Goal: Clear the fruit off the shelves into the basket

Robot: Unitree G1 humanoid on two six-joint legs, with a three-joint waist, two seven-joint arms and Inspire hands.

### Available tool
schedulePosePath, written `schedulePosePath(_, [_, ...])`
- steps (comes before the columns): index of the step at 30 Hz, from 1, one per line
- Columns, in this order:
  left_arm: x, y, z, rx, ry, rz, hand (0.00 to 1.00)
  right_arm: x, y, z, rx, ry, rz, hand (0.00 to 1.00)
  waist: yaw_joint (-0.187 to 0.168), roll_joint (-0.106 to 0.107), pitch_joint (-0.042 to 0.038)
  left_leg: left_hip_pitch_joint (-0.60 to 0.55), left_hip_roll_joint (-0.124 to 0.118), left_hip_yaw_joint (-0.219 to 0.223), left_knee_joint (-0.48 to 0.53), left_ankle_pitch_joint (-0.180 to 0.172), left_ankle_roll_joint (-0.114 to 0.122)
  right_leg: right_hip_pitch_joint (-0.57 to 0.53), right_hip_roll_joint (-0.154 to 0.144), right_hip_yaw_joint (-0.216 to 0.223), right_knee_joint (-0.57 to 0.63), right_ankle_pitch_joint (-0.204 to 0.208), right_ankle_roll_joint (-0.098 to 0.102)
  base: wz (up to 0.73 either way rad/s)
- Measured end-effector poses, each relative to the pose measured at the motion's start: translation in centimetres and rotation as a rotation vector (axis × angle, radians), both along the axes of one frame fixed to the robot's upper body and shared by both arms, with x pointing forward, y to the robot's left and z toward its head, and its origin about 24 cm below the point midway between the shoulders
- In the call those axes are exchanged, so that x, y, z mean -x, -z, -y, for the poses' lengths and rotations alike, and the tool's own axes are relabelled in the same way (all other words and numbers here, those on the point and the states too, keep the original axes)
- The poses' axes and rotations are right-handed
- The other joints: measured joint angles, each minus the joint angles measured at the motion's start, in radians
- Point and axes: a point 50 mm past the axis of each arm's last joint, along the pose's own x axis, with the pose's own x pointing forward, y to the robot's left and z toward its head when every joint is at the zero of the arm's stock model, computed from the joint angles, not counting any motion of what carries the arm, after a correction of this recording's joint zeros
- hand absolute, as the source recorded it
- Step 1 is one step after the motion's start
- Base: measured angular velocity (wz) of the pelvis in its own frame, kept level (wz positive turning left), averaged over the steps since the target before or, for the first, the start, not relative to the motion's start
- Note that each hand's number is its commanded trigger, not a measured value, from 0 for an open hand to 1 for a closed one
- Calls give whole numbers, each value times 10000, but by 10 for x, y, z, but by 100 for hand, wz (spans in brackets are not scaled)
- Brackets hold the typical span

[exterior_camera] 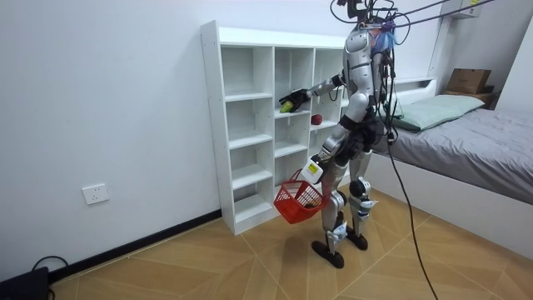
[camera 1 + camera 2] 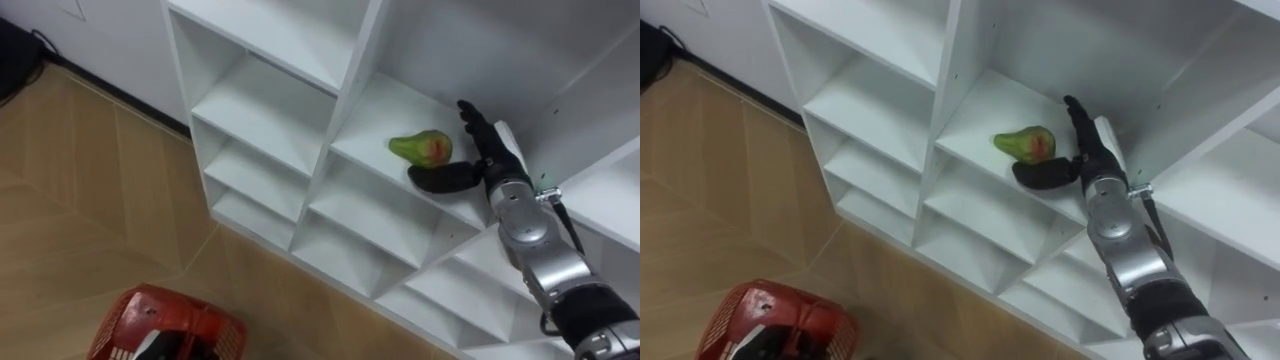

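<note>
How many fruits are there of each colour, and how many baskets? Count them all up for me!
Green pear: 1
Red fruit: 1
Red basket: 1
Total: 3

A green pear (image 2: 421, 147) with a red patch is laid on a shelf of the white closet (image 2: 270, 110), near the front edge. A small red fruit (image 1: 316, 119) is kept in the next space, toward the room view's right.
</note>
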Motion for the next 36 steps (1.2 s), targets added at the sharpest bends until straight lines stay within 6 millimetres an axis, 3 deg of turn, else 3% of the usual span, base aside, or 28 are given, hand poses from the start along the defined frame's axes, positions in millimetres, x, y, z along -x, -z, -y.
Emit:
schedulePosePath(27, [0, 1, -1, 131, 88, -190, 100, -2, 2, -12, 751, -1238, -434, 0, 39, 67, -59, 33, 28, -2, 46, 37, -45, -22, 16, 25, 131, -7, -53, 0])
schedulePosePath(30, [0, 1, -1, 131, 88, -191, 100, -2, 2, -12, 753, -1240, -435, 100, 39, 64, -62, 34, 29, -2, 46, 38, -45, -21, 17, 25, 131, -7, -53, 0])
schedulePosePath(36, [-1, 2, 0, 134, 121, -192, 100, -5, -3, -10, 1286, -1228, -171, 100, 46, 71, -70, 36, 29, -1, 40, 38, -44, -18, 16, 25, 133, -8, -54, 0])
